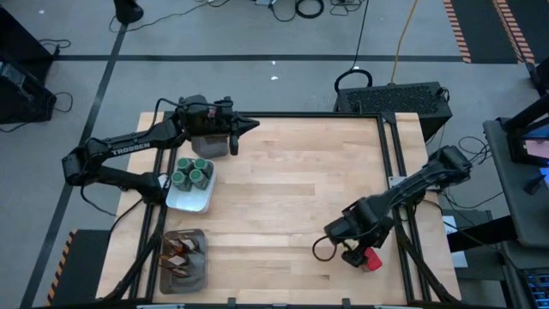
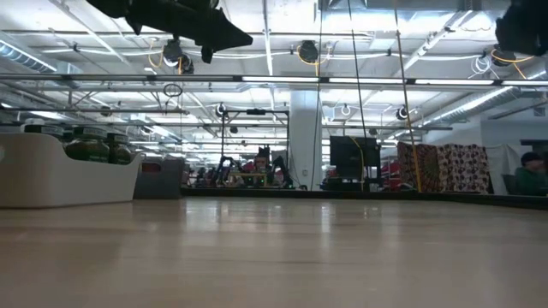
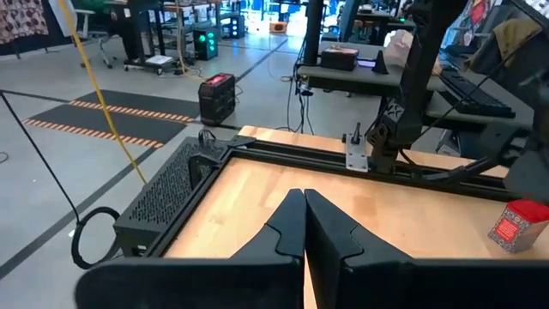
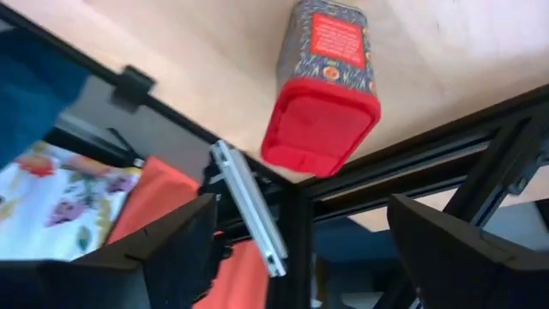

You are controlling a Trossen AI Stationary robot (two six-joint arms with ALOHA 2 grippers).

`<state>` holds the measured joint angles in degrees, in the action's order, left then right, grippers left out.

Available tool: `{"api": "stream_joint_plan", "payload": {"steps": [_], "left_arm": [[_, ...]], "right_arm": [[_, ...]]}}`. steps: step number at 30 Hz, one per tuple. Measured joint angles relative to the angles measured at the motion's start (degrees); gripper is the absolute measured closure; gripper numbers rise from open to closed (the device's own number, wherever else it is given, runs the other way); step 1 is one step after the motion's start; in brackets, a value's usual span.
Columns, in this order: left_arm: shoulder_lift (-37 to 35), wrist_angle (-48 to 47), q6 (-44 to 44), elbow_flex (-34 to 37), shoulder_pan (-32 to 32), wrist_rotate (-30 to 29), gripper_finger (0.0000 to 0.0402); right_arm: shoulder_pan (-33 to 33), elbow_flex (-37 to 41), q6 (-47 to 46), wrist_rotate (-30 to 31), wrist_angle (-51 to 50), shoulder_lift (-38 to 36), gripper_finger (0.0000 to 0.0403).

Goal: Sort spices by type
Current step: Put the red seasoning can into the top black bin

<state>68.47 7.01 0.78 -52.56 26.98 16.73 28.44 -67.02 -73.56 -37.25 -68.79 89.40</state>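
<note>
High view first: my right gripper (image 1: 364, 257) sits at the table's near right corner, directly over a red spice box (image 1: 372, 260) by the black frame rail. My left gripper (image 1: 244, 125) hovers at the far left edge, above a grey mesh tray (image 1: 208, 142). Green-lidded jars (image 1: 191, 173) are grouped in the white dish (image 1: 190, 199), and brown-orange sachets (image 1: 183, 252) lie in the nearer mesh tray (image 1: 166, 276).

Low view: I see the dish wall at left with jar tops showing above it.

Left wrist view: my fingers (image 3: 287, 225) are pressed together, holding nothing; the red box stands far off.

Right wrist view: my fingers (image 4: 184, 240) are spread wide, the red box sitting free on the wood between and beyond them.
</note>
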Motion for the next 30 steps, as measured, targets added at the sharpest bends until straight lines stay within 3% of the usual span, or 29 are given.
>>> {"api": "stream_joint_plan", "payload": {"steps": [6, 15, 22, 26, 30], "left_arm": [[0.00, -0.02, -0.40, 0.02, -0.02, 0.04, 0.0398], [0.00, -0.04, -0.48, 0.02, 0.00, 0.07, 0.0398], [0.00, -0.07, -0.52, 0.02, -0.01, 0.07, 0.0398], [0.00, -0.09, -0.66, 0.02, -0.02, 0.07, 0.0398], [0.00, -0.21, -0.69, 0.02, 0.00, 0.07, 0.0398]], "right_arm": [[0.83, 3.76, 2.12, -0.48, 2.18, 2.57, 0.0076], [1.17, 12.87, -8.58, 0.29, 19.21, 0.48, 0.0076], [2.10, 17.10, -13.67, 1.85, 22.90, 0.47, 0.0078], [2.05, 17.09, -11.19, 1.12, 23.96, 0.42, 0.0101], [2.04, 16.64, -9.67, -1.97, 24.01, 0.42, 0.0152]]}}
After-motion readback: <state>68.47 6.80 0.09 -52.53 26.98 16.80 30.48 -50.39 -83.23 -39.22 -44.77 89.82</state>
